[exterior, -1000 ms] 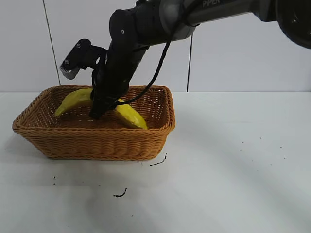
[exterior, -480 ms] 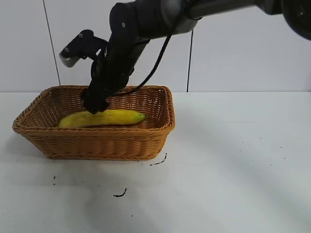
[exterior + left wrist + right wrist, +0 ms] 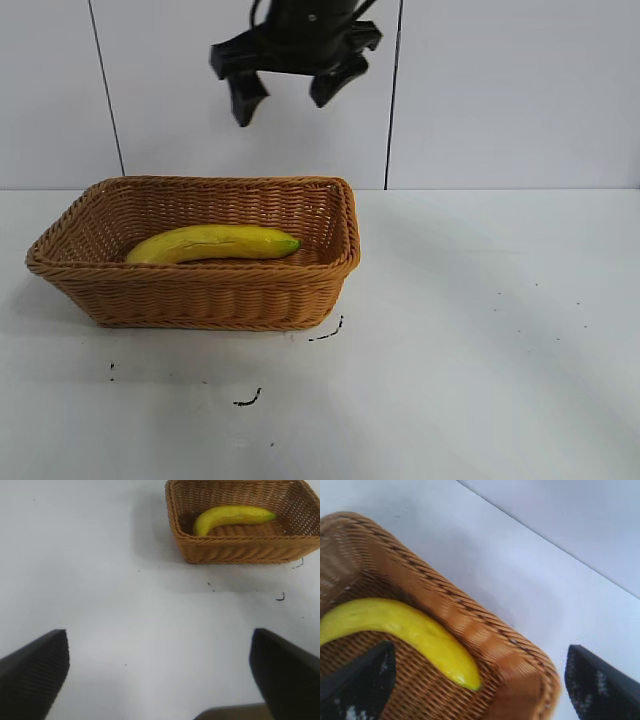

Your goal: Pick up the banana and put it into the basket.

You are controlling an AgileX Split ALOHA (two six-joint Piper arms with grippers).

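Jaws of the right gripper (image 3: 293,92) hang spread wide and empty above the basket (image 3: 200,290), banana (image 3: 213,243) inside.

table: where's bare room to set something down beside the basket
The white table lies bare right of the tan woven wicker basket and in front of it, apart from small dark specks. Inside the basket, the long yellow banana covers only part of the floor.

White table (image 3: 480,330) carried the basket (image 3: 200,290), which sat directly on it, below and slightly left of the raised right gripper (image 3: 292,88). Small dark specks (image 3: 248,400) lay on the table just before the basket.
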